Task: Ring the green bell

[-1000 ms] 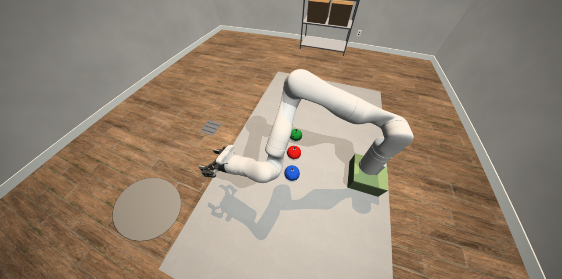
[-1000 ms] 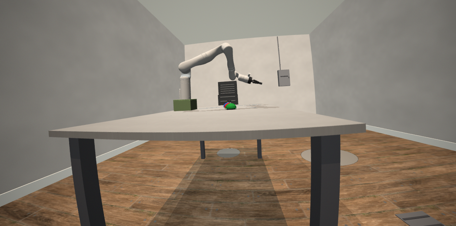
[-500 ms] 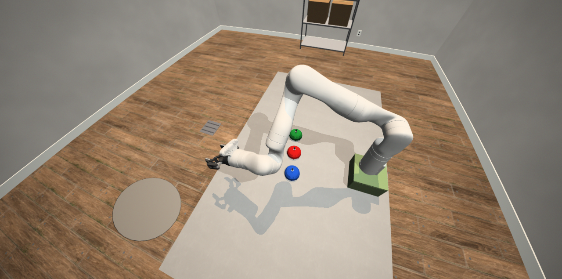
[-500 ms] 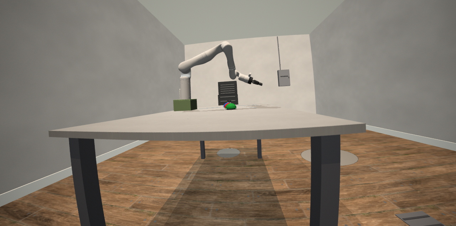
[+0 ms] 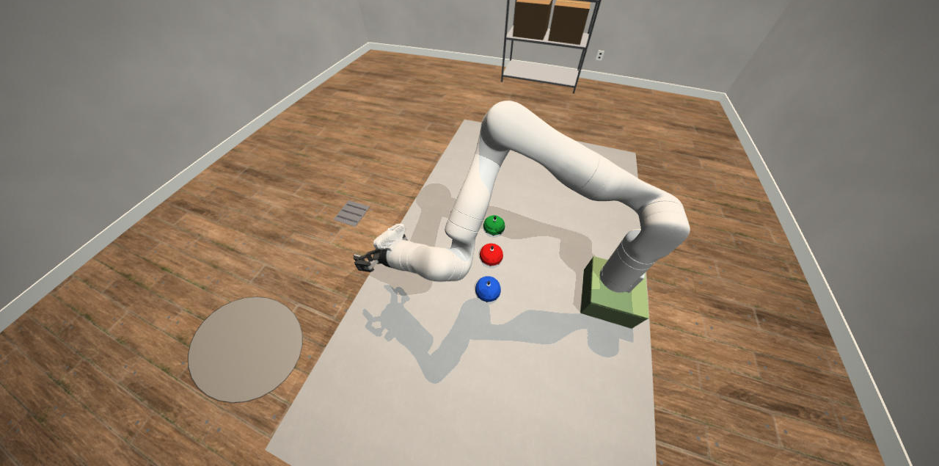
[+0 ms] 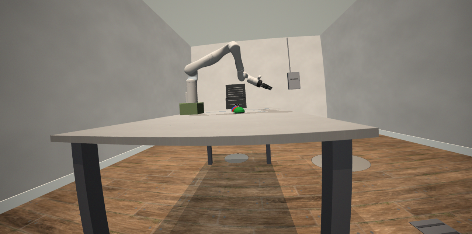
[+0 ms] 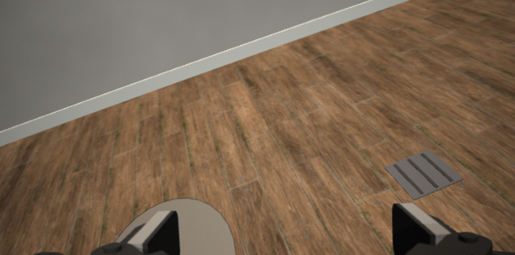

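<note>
Three bells stand in a row on the table: the green bell (image 5: pixel 494 224) farthest back, the red bell (image 5: pixel 491 254) in the middle, the blue bell (image 5: pixel 488 288) nearest. In the exterior view the green bell (image 6: pixel 238 109) hides most of the other two. My gripper (image 5: pixel 362 260) is open and empty. It hangs high above the table's left edge, well to the left of the bells, and points outward and down. It also shows in the low view (image 6: pixel 267 87). The wrist view shows only my two fingertips over the floor, no bell.
The arm's green base block (image 5: pixel 615 293) stands at the table's right side. The forearm is high above the table, well clear of the bells. A round floor plate (image 5: pixel 244 348) and a floor vent (image 5: pixel 352 212) lie left of the table. A shelf with boxes (image 5: pixel 557 3) stands at the back wall.
</note>
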Controlling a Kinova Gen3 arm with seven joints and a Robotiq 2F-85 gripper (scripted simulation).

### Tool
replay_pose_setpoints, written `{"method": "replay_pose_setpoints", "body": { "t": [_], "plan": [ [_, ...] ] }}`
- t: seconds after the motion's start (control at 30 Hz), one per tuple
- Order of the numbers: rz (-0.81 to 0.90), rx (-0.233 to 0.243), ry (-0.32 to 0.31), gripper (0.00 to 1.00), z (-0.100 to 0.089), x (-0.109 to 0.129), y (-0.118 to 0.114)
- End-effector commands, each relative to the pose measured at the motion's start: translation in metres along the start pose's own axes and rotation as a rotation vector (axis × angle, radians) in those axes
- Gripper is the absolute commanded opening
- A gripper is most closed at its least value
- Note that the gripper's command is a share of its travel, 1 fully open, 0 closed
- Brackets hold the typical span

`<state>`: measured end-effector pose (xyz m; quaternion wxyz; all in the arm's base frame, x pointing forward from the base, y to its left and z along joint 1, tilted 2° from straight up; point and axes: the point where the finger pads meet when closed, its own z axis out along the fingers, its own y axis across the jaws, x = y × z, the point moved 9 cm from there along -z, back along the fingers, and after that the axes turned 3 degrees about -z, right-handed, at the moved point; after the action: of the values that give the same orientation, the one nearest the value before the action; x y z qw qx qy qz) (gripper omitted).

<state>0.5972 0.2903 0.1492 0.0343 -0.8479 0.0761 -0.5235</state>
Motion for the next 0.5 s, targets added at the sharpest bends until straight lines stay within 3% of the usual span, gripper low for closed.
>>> {"method": "replay_pose_setpoints", "body": {
  "t": [0.0,0.07,0.1,0.37,0.4,0.47],
  "plan": [
    [0.004,-0.004,0.005,1.00,0.001,0.005,0.003],
    [0.004,-0.004,0.005,1.00,0.001,0.005,0.003],
    [0.038,-0.042,-0.027,1.00,0.004,0.005,0.021],
    [0.038,-0.042,-0.027,1.00,0.004,0.005,0.021],
    [0.071,-0.080,-0.059,1.00,0.006,0.004,0.038],
    [0.071,-0.080,-0.059,1.00,0.006,0.004,0.038]
  ]
}}
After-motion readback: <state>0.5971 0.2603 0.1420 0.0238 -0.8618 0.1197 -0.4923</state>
